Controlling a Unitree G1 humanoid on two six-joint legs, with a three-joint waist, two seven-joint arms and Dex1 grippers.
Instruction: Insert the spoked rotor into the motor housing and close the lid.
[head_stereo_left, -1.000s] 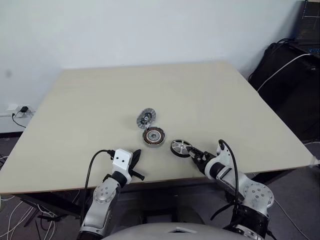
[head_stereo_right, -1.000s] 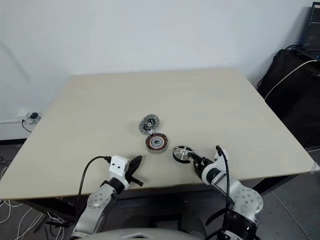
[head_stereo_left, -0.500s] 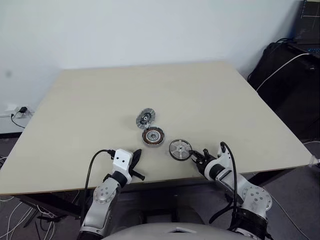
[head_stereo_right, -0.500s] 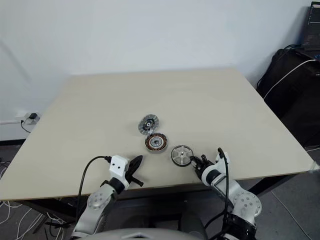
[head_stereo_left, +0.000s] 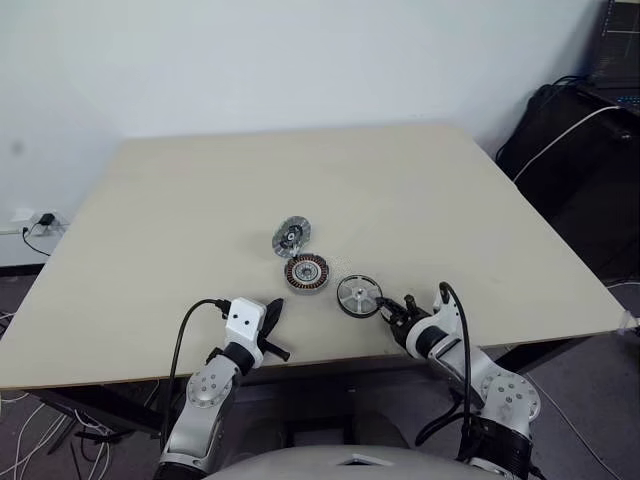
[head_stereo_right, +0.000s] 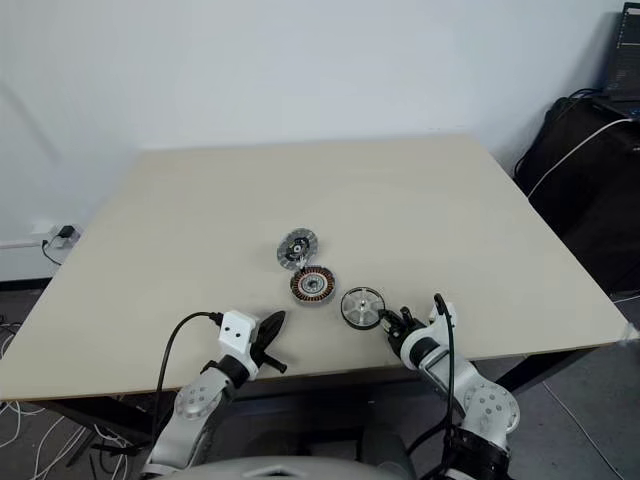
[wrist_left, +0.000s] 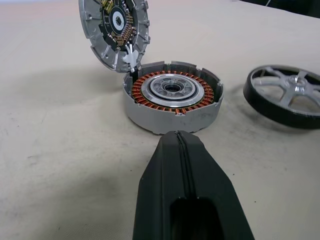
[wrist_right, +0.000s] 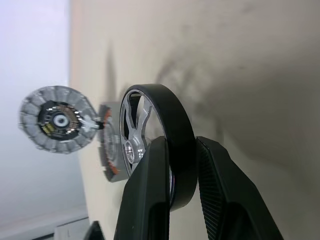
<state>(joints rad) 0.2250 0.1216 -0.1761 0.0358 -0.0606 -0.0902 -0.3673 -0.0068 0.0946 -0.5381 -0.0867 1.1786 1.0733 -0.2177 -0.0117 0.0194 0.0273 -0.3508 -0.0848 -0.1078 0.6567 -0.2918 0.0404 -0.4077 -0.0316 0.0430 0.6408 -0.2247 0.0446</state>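
Your right gripper (wrist_right: 172, 165) pinches the spoked rotor's (head_stereo_left: 358, 296) rim at lower centre, just right of the open motor housing (head_stereo_left: 306, 272) with its lid (head_stereo_left: 292, 236) raised; left gripper (wrist_left: 182, 150) is closed, empty; level the rotor before lowering.

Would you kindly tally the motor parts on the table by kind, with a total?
Motor housing, copper windings showing: 1
Lid, hinged open behind the housing: 1
Spoked rotor, gripped at its rim by the right hand: 1
Total: 3
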